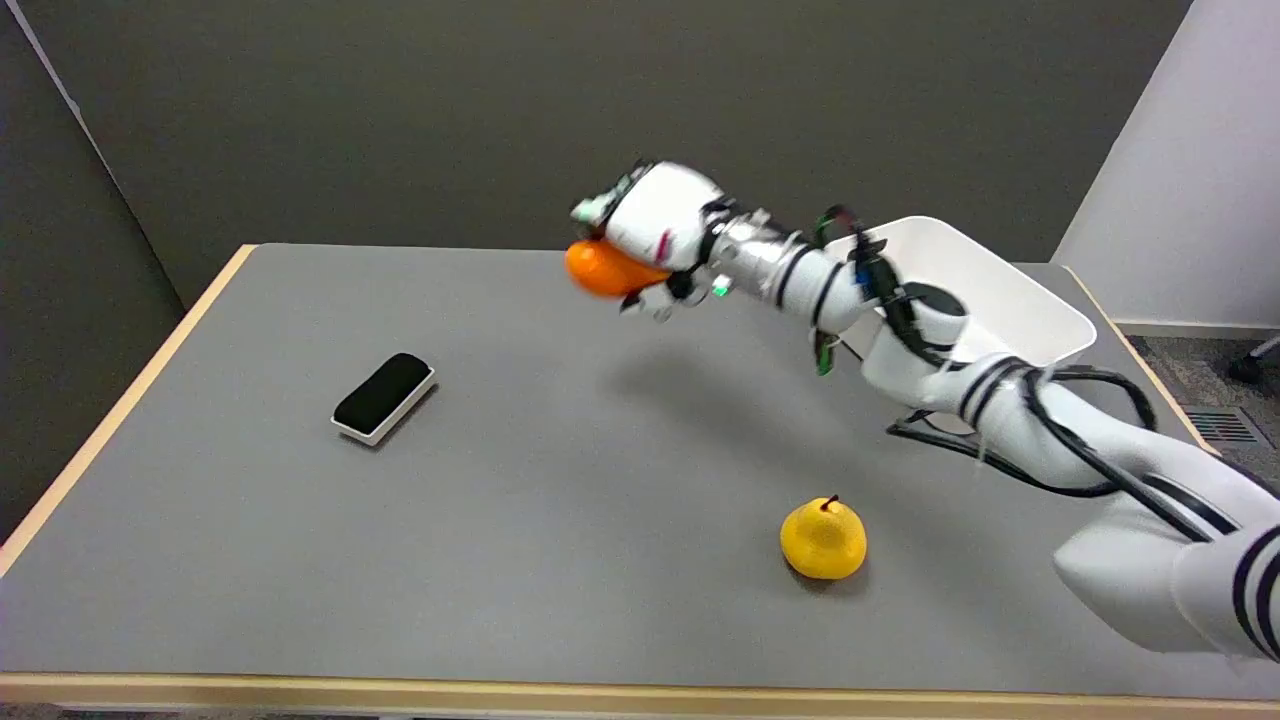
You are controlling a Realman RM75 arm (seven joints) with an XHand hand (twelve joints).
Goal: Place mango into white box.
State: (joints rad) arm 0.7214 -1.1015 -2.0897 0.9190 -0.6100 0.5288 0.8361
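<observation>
The robot's right hand (650, 235), black and white with many fingers, is grasping a smooth orange oval mango (605, 270) and holding it in the air above the far middle of the grey-topped table (560, 480). The mango is sitting under the white back of the hand, with its rounded left end sticking out past the fingers; dark fingertips are showing beneath and beside the fruit. A soft shadow is lying on the table surface below and slightly right of the hand, so the mango is not touching the table.

The white arm (1000, 410), ringed with black bands and trailing black cables, is reaching in from the lower right corner of the picture and stretching up and left across the right side of the table.

The white rectangular plastic box (1010, 290) is standing near the far right corner of the table, its open top showing. The forearm is crossing in front of the box's left part and hiding it. The mango is well to the left of the box, outside it.

A yellow pear-shaped fruit with a short dark stem (823, 538) is resting on the table toward the near edge, right of the middle, with the arm passing above and to its right. A flat rectangular eraser with a black top and white base (383, 397) is lying toward the left edge of the table, turned at a slant, well apart from everything else. The table is edged in pale wood along its left and near sides.
</observation>
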